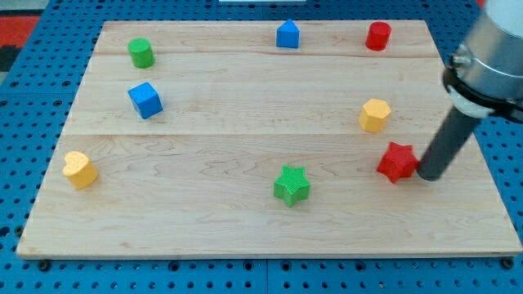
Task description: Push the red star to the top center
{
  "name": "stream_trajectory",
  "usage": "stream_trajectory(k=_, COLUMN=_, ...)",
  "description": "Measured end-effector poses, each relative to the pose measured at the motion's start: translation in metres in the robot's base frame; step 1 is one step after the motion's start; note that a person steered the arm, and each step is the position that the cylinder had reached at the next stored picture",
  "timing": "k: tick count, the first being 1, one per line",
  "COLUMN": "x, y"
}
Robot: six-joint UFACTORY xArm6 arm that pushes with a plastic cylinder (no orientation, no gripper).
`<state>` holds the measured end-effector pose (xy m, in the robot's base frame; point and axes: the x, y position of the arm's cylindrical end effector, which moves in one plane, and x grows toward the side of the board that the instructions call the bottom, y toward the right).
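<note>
The red star point(397, 161) lies on the wooden board point(245, 122) at the view's right, a little below the middle. My tip point(428, 175) rests on the board just right of the red star, touching or nearly touching its right side. The dark rod slants up to the view's right toward the arm's grey body. The top centre of the board holds a blue triangular block point(288, 34).
A red cylinder point(377, 36) stands at the top right. A yellow hexagon point(374, 115) sits above the red star. A green star point(292, 184) lies at bottom centre. A green cylinder point(140, 52), a blue cube point(145, 100) and a yellow heart point(79, 169) are on the left.
</note>
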<state>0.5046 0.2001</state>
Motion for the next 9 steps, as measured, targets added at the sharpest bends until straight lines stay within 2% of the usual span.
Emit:
stream_trajectory(k=2, x=-0.027, y=-0.043)
stream_trajectory(k=3, x=-0.027, y=-0.044)
stream_trajectory(k=5, x=0.013, y=-0.042)
stream_trajectory(k=6, x=0.011, y=-0.056)
stream_trajectory(k=8, x=-0.009, y=-0.115)
stream_trajectory(k=9, x=-0.020, y=-0.125)
